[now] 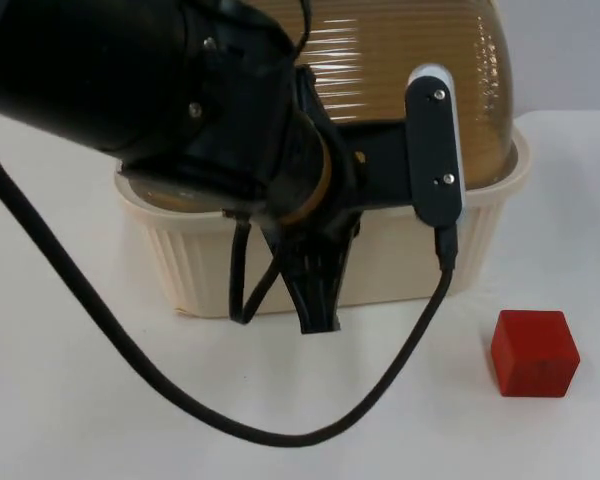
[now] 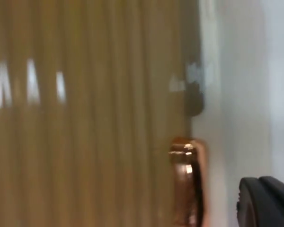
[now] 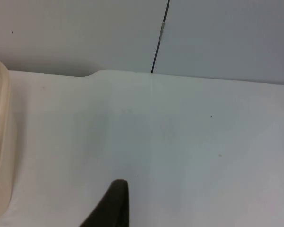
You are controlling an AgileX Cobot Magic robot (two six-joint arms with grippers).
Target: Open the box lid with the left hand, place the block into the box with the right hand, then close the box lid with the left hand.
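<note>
A cream ribbed box stands at mid-table under a brown translucent domed lid that rests on its rim. My left arm reaches across the box, and the left gripper hangs down against the box's front wall. The left wrist view looks closely at the ribbed brown lid, with a shiny copper-coloured handle beside the gripper's black tip. The red block lies on the table, in front of the box's right end. My right gripper waits over bare table, beside the box's cream rim.
The white table top stretches in front of the box and around the block. In the right wrist view the table top runs back to the grey partition wall.
</note>
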